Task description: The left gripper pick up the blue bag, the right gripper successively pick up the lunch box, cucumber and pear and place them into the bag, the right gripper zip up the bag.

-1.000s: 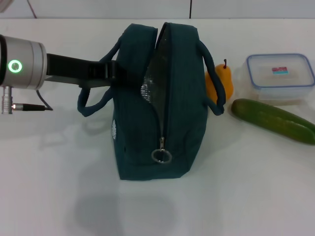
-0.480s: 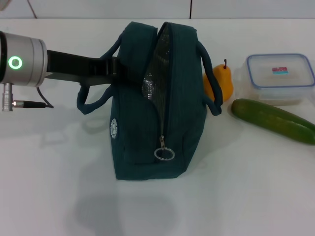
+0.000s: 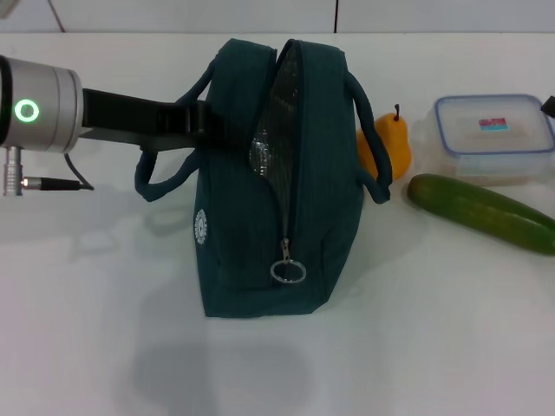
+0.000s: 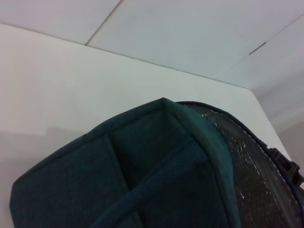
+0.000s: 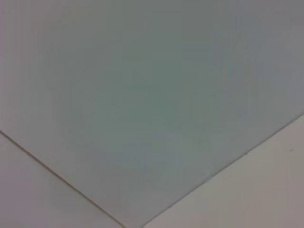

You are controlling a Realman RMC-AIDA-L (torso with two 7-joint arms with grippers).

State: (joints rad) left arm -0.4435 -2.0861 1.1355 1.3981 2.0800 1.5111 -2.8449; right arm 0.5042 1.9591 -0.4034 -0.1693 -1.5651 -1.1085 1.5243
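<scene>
Blue bag (image 3: 277, 182) stands upright at centre of the white table (image 3: 416, 347), top zip open along most of its length, silver foil lining (image 3: 270, 130) visible through the gap; metal ring pull (image 3: 287, 272) hangs at the near end, toward 6 o'clock. Small white round logo (image 3: 200, 227) on the bag's left face. One loop handle (image 3: 165, 169) droops out at 9 o'clock, the other (image 3: 373, 139) at 3 o'clock. Left gripper (image 3: 201, 123) reaches in from 9 o'clock and meets the bag's upper left wall at the handle; fingers are masked by fabric, so cannot tell whether clenched or released. Behind it, the arm's silver joint with lit green ring (image 3: 27, 111). Left wrist view: teal fabric (image 4: 142, 175) close up, foil edge alongside, white table and wall behind. Pear (image 3: 390, 143) at 3 o'clock of the bag, just beside it, partly behind the handle, stem up. Lunch box (image 3: 494, 134) farther out at 3 o'clock, lid on, label up. Cucumber (image 3: 481, 212) lies just in front of the box, at about 4 o'clock from the bag, angled. Right gripper (image 3: 549, 106): only a dark sliver at the head view's right edge, near the box; state cannot be told.
</scene>
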